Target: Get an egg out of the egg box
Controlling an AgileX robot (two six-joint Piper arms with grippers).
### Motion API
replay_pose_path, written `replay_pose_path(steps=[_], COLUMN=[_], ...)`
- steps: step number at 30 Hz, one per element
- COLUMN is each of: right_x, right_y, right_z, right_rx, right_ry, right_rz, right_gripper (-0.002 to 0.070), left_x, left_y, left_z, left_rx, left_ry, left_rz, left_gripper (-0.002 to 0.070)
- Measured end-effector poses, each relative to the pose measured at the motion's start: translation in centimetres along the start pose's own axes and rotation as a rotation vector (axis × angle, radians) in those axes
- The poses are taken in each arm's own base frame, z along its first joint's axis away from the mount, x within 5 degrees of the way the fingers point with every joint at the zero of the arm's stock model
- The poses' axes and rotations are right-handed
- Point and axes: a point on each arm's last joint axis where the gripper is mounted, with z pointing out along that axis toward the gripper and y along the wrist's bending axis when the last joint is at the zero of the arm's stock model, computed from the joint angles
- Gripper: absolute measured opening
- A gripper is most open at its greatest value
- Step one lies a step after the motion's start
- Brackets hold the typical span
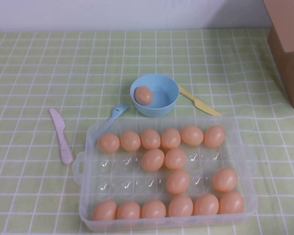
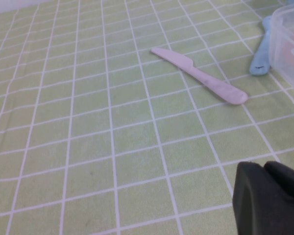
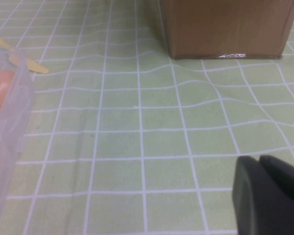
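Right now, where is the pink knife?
In the high view, the pink knife lies on the tablecloth, left of the egg box, near the blue fork.

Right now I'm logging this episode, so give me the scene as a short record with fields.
egg box: clear tray, near centre, some cups vacant
egg: one lies in the blue bowl, beyond the box
cutlery: pink knife left of box; blue fork; yellow knife
cardboard box: far right
left gripper: low, over bare cloth
right gripper: low, over bare cloth
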Motion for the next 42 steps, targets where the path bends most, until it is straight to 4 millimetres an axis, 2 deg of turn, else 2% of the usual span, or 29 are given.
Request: replay_pose_path(steps=[6, 12, 15, 19, 22, 32, 36, 39, 42], right_x=[0.0, -0.1, -0.2, -1.4, -2.1, -2.4, -2.2, -3.5, -6.3], right_y=[0.1, 0.6, 1.2, 2.3, 2.2, 2.0, 2.9, 3.9, 4.4], right_z=[0.0, 0.0, -0.1, -0.4, -0.5, -0.5, -0.8, -1.0, -0.6], right_rx=[-0.011, -0.069, -0.133, -0.31, -0.334, -0.313, -0.377, -0.415, -0.423], right_ry=[0.0, 0.0, -0.004, -0.035, -0.099, -0.161, -0.09, 0.057, 0.221], right_rz=[0.028, 0.178, 0.346, 0.833, 0.944, 0.797, 0.622, 0.49, 0.369], right_gripper=[-0.0017, -0.0017, -0.0017, -0.0017, -0.0017, -0.0017, -0.0017, -0.0017, -0.0017], left_x=[0.0, 0.0, 0.0, 0.0, 0.0, 0.0, 0.0, 0.0, 0.0], left_y=[0.0, 0.0, 0.0, 0.0, 0.0, 0.0, 0.0, 0.0, 0.0], left_z=[0.0, 0.0, 0.0, 0.0, 0.0, 0.0, 0.0, 0.0, 0.0], left_rx=[0.0, 0.0, 0.0, 0.0, 0.0, 0.0, 0.0, 0.0, 0.0], left_ry=[0.0, 0.0, 0.0, 0.0, 0.0, 0.0, 0.0, 0.0, 0.0], left_rz=[0.0, 0.0, 0.0, 0.0, 0.0, 0.0, 0.0, 0.0, 0.0], left_gripper=[-0.0003, -0.0003, -0.0003, -0.0003, -0.0003, -0.0003, -0.0004, -0.0003, -0.0003])
